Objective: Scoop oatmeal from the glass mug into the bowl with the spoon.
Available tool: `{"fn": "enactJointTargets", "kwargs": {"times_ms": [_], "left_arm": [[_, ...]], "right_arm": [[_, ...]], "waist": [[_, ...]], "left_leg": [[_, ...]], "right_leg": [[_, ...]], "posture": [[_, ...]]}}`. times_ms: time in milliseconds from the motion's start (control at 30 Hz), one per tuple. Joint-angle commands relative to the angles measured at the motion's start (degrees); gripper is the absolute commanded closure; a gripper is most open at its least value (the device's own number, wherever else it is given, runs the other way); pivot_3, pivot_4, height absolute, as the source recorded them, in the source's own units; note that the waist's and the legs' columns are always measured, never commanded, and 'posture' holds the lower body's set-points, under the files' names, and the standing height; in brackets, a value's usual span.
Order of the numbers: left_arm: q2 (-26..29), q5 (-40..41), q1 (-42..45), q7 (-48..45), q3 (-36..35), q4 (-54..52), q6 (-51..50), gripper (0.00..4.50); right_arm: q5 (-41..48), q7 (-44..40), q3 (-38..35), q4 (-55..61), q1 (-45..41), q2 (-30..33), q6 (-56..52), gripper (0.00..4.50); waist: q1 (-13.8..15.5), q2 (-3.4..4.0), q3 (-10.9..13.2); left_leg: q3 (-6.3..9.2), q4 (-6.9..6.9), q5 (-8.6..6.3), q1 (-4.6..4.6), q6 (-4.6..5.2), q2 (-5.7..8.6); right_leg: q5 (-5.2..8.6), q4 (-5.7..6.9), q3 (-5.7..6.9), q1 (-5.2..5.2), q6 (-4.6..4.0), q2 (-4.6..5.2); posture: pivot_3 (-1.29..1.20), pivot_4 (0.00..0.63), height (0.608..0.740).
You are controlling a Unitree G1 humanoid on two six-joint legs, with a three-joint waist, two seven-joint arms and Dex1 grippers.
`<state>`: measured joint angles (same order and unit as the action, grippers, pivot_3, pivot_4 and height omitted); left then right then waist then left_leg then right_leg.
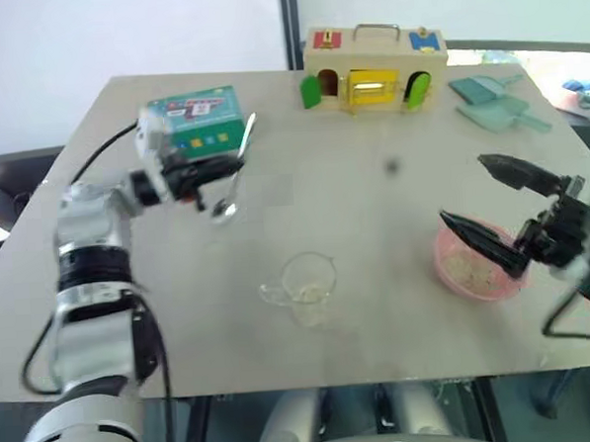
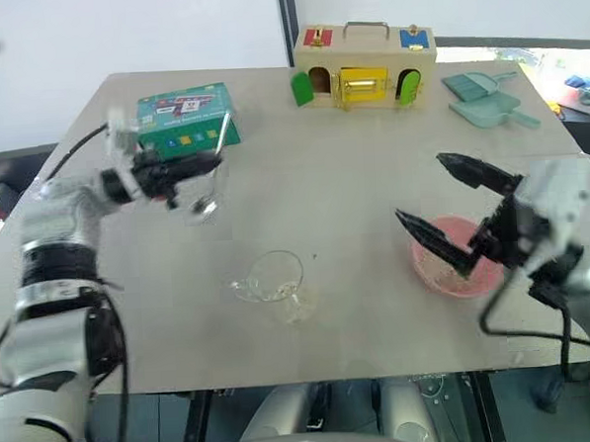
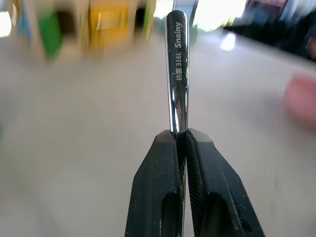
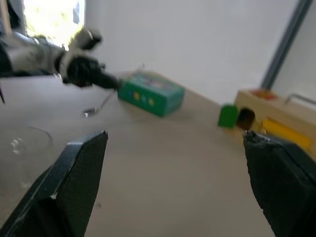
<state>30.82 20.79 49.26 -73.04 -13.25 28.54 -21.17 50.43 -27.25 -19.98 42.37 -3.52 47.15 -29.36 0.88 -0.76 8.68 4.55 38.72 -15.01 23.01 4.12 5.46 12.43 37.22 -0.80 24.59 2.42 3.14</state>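
Jaws of the left gripper [image 3: 181,143] pinch the slim shiny silver spoon [image 1: 232,181], lifted at far left; its wrist view reveals lettering on the handle. Right gripper [image 1: 494,203] gapes above the round pink bowl [image 1: 458,268]. Clear glass mug [image 1: 305,285] sits mid-counter [image 1: 371,158].

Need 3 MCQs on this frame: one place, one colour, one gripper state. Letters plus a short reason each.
1. Where is the glass mug?
A. on the green box
B. on the table, left of the bowl
C. in the right gripper

2. What colour is the bowl?
A. pink
B. blue
C. white

3. What state is the left gripper in?
A. open, holding nothing
B. shut on the mug's handle
C. shut on the spoon

Answers: 1 B, the mug stands on the table between the arms. 2 A, its rim is pink. 3 C, the left wrist view shows the fingers clamped on the spoon handle.
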Motion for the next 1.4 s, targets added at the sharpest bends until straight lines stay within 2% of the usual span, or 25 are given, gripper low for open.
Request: {"fn": "enactJointTargets", "kwargs": {"times_ms": [33, 133, 233, 333, 400, 500, 600, 833, 1000, 1400], "left_arm": [[-5.4, 4.6, 0.7, 6.2, -0.6, -8.9, 1.0, 4.46], [-11.0, 2.0, 1.7, 7.5, 2.7, -8.8, 11.5, 4.46], [-14.5, -2.7, 2.6, 6.8, 7.1, -6.0, 24.9, 4.46], [-16.0, -5.9, 3.4, 6.3, 9.8, -2.2, 35.9, 4.46], [-16.4, -6.0, 4.1, 6.7, 10.4, -0.4, 38.7, 4.46], [-16.1, -6.3, 4.6, 6.8, 11.3, 1.6, 40.9, 4.46], [-15.7, -5.5, 5.8, 7.4, 10.7, 3.4, 40.7, 4.46], [-15.3, -1.4, 8.8, 12.0, 7.2, 5.7, 33.9, 4.46], [-15.0, -4.0, 9.4, 15.7, 8.8, 6.4, 32.7, 4.46], [-15.4, -8.4, 7.1, 17.1, 13.8, 1.5, 36.9, 4.46]], "right_arm": [[2.4, 4.2, 2.5, -4.6, -8.6, 0.0, -5.2, 0.0], [-2.6, 12.1, 8.3, -11.6, -22.3, -4.9, -8.3, 0.0], [-2.7, 17.3, 13.1, -18.3, -35.1, -11.4, -13.6, 0.0], [-2.4, 23.2, 14.5, -22.9, -43.4, -16.9, -20.3, 0.0], [-2.9, 24.6, 15.1, -24.2, -46.4, -19.4, -22.4, 0.0], [-0.4, 26.1, 13.9, -25.0, -48.3, -23.4, -25.4, 0.0], [0.7, 26.0, 13.2, -24.0, -48.0, -24.6, -28.2, 0.0], [2.0, 29.1, 7.4, -24.1, -47.0, -26.3, -29.5, 0.0], [1.8, 28.0, 9.6, -22.3, -47.1, -27.4, -29.7, 0.0], [-1.5, 26.5, 12.8, -26.8, -51.7, -32.7, -28.6, 0.0]], "waist": [[-0.3, -0.01, 0.0], [-1.2, -0.02, 0.0], [-1.3, 0.0, 0.0], [-1.2, 0.0, 0.0], [-1.2, 0.0, 0.0], [-1.2, 0.01, 0.0], [-1.3, 0.03, 0.0], [-1.6, 0.03, 0.0], [-1.7, 0.03, 0.0], [-1.8, 0.05, 0.0]], "left_leg": [[-0.01, 0.0, 0.0, -0.02, 0.0, 0.0], [-0.15, -0.15, 0.06, -0.14, -0.1, -0.02], [-0.26, -0.23, 0.13, -0.18, -0.2, 0.0], [-0.23, -0.26, 0.14, -0.17, -0.22, 0.0], [-0.23, -0.27, 0.14, -0.08, -0.22, 0.0], [-0.23, -0.26, 0.14, 0.2, -0.21, 0.04], [-0.16, 0.09, 0.16, 0.83, -0.21, 0.08], [-0.13, 0.23, 0.15, 0.81, -0.2, 0.12], [-0.13, 0.24, 0.15, 0.79, -0.2, 0.13], [-0.13, 0.25, 0.15, 0.79, -0.2, 0.14]], "right_leg": [[0.0, 0.0, -0.01, 0.0, 0.0, 0.0], [0.0, 0.21, -0.17, 0.11, -0.02, -0.04], [0.0, 0.43, -0.31, 0.26, -0.04, -0.04], [-0.02, 0.43, -0.26, 0.29, -0.09, -0.04], [-0.02, 0.41, -0.27, 0.37, -0.09, -0.04], [-0.02, 0.42, -0.27, 0.65, -0.08, -0.02], [-0.03, 0.66, -0.17, 1.24, -0.07, -0.02], [-0.03, 0.75, -0.13, 1.18, -0.06, -0.01], [-0.03, 0.76, -0.13, 1.16, -0.06, -0.03], [-0.03, 0.77, -0.13, 1.17, -0.06, -0.02]], "posture": [[0.0, 0.15, 0.74], [0.0, 0.15, 0.74], [0.0, 0.15, 0.74], [0.0, 0.15, 0.74], [0.0, 0.15, 0.74], [0.0, 0.15, 0.74], [0.0, 0.15, 0.74], [0.0, 0.15, 0.74], [0.0, 0.15, 0.74], [0.0, 0.15, 0.74]]}}
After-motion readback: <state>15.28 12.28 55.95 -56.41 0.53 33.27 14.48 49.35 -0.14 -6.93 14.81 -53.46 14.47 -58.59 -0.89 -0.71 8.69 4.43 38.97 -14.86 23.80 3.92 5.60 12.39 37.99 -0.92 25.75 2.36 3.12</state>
